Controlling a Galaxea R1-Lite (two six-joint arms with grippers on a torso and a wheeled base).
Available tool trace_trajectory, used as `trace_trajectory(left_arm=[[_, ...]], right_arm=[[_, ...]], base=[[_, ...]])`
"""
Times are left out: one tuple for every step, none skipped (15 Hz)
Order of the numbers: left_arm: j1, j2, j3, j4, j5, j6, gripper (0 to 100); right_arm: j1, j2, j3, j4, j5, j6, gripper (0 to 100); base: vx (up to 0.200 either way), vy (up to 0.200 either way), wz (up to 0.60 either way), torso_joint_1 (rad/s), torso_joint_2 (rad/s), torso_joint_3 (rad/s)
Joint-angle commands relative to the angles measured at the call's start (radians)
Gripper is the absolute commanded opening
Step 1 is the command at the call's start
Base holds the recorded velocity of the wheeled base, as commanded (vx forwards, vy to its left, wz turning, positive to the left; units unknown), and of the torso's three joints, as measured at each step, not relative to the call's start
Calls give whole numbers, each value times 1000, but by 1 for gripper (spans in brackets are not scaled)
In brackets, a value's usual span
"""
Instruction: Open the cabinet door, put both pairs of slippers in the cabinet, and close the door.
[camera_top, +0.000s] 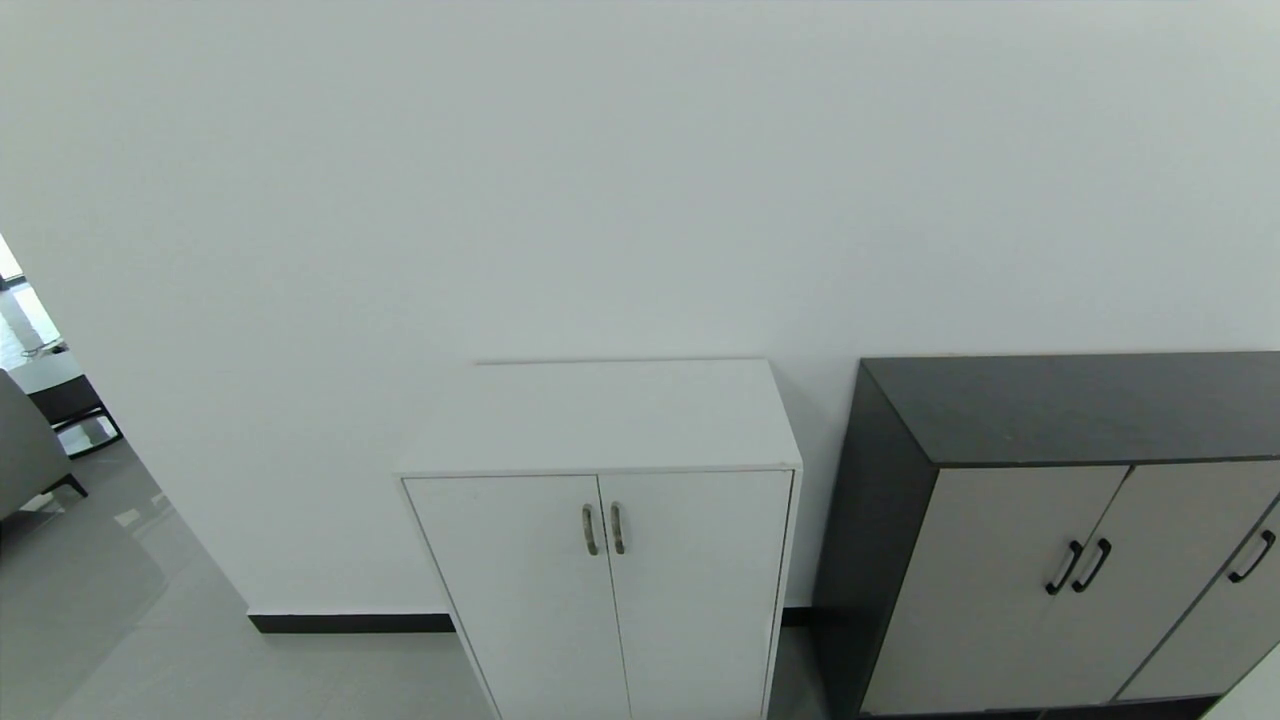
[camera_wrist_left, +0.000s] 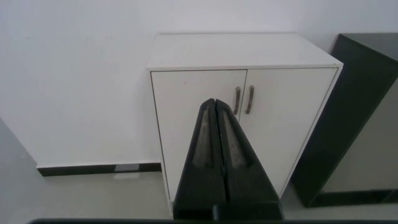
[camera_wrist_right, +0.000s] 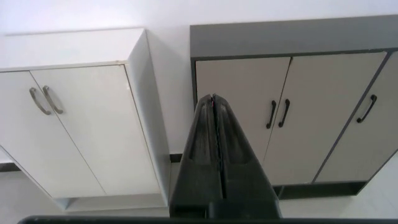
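A white cabinet (camera_top: 600, 560) stands against the wall with both doors closed; two metal handles (camera_top: 603, 529) meet at the middle seam. In the left wrist view my left gripper (camera_wrist_left: 214, 102) is shut with nothing in it, held well back from the white cabinet (camera_wrist_left: 249, 99) and pointing toward its handles (camera_wrist_left: 244, 99). My right gripper (camera_wrist_right: 213, 99) is shut and empty too, in front of the gap between the white cabinet (camera_wrist_right: 81, 118) and the dark one (camera_wrist_right: 292, 112).
A dark cabinet (camera_top: 1060, 540) with grey doors and black handles (camera_top: 1077, 566) stands right of the white one. A black baseboard (camera_top: 350, 623) runs along the wall. Open grey floor (camera_top: 130, 640) lies to the left, with furniture (camera_top: 40, 430) at the far left edge.
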Motion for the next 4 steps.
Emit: trace_trajectory(left_arm=[[1,0,0,0,0,0,0],[1,0,0,0,0,0,0],[1,0,0,0,0,0,0],[1,0,0,2,0,0,0]], right_arm=[[0,3,0,-1,0,0,0],[0,3,0,-1,0,1,0],[0,3,0,-1,0,0,0],[0,3,0,-1,0,0,0]], base=[[0,0,0,0,0,0],[0,0,0,0,0,0],[0,0,0,0,0,0],[0,0,0,0,0,0]])
